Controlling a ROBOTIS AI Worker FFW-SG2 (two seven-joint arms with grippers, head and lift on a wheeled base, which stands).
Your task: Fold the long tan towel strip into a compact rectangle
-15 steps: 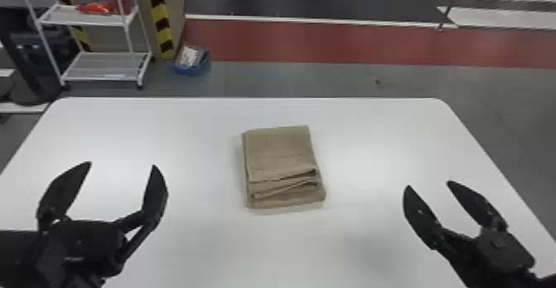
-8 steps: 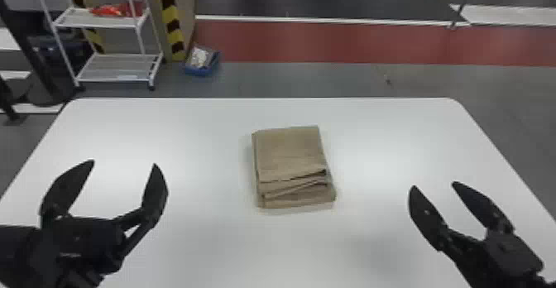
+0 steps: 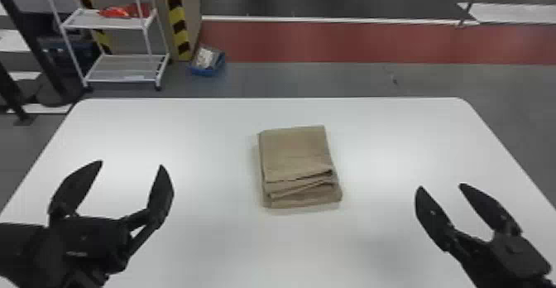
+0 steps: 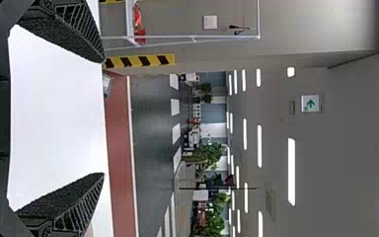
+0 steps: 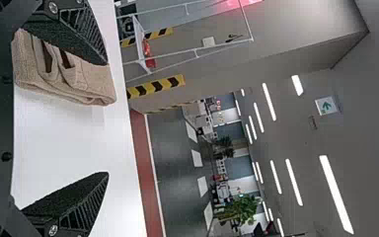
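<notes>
The tan towel (image 3: pixel 295 154) lies folded into a compact, roughly rectangular stack near the middle of the table, its layered edges facing the robot. Left of it in the head view my left gripper (image 3: pixel 131 163) is open, apart from the towel. My right gripper (image 3: pixel 440 186) stands open to the towel's right, also not touching it. In the left wrist view the left gripper (image 4: pixel 103 118) has its fingers wide apart with nothing between them. The right wrist view has the right gripper (image 5: pixel 108 118) spread open, with the towel (image 5: pixel 64 79) beyond, partly behind one finger.
The white table (image 3: pixel 198 142) bears the towel. Beyond its far edge, on the floor, are a white shelf rack (image 3: pixel 124 68) at the back left and a blue bin (image 3: pixel 207 70) beside a striped post (image 3: pixel 177 18).
The towel, table and background have shifted slightly to the right in the head view. Both grippers remain open, almost where they were, and the towel's folded shape is the same.
</notes>
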